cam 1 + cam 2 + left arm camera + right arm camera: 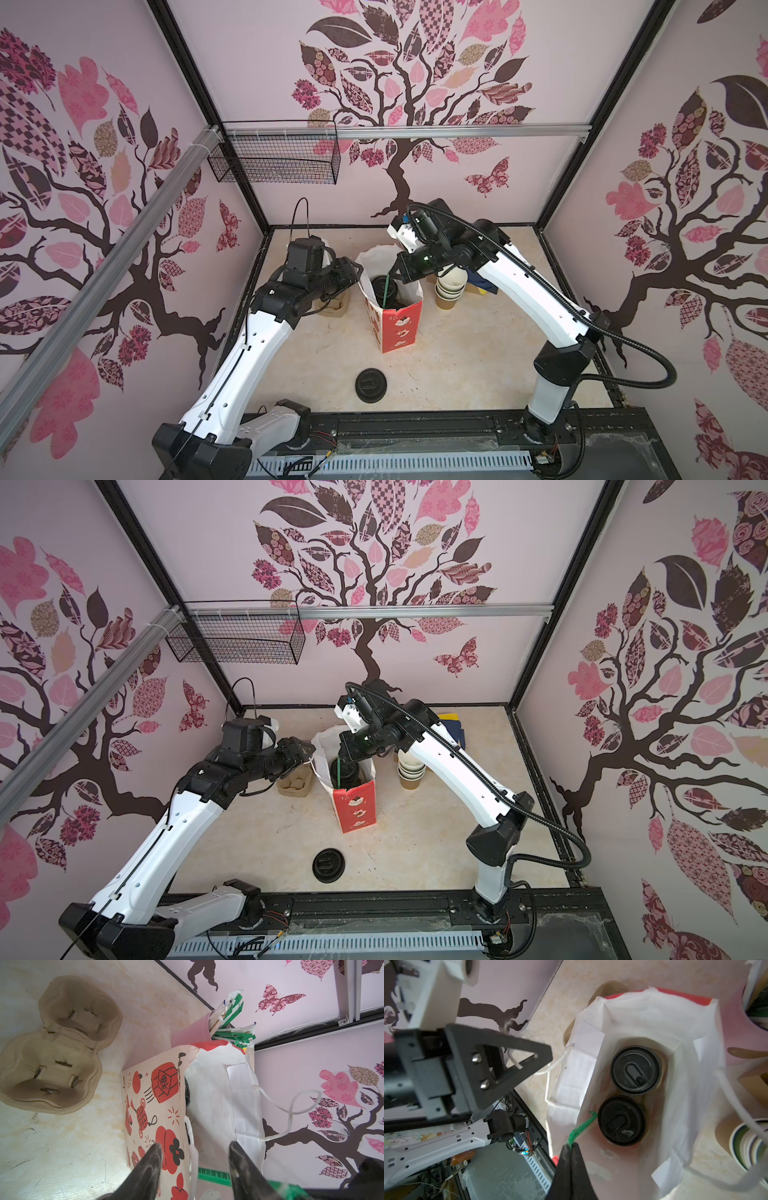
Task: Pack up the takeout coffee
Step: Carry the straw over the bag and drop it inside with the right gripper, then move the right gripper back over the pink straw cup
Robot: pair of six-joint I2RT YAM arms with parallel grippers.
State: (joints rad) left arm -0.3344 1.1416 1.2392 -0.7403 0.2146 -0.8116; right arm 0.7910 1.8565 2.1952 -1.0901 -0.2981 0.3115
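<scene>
Here, both lidded cups (635, 1070) stand inside the central paper bag (401, 328); right gripper (570, 1144), clamping a green-wrapped straw (581, 1128), should lower it beside them; left gripper (195, 1145), fingers parted, straddles the bag's left rim.

A: What covers the walls (457, 62)?
B: Pale pink paper with a dark tree, patterned leaves and a butterfly (488, 176), framed by black posts (183, 62).
A: Anything hung up?
B: A black wire basket (274, 160) on a silver rail (457, 132) at the back left.
A: And underneath?
B: A cream, marbled table (478, 365), evenly lit.
</scene>
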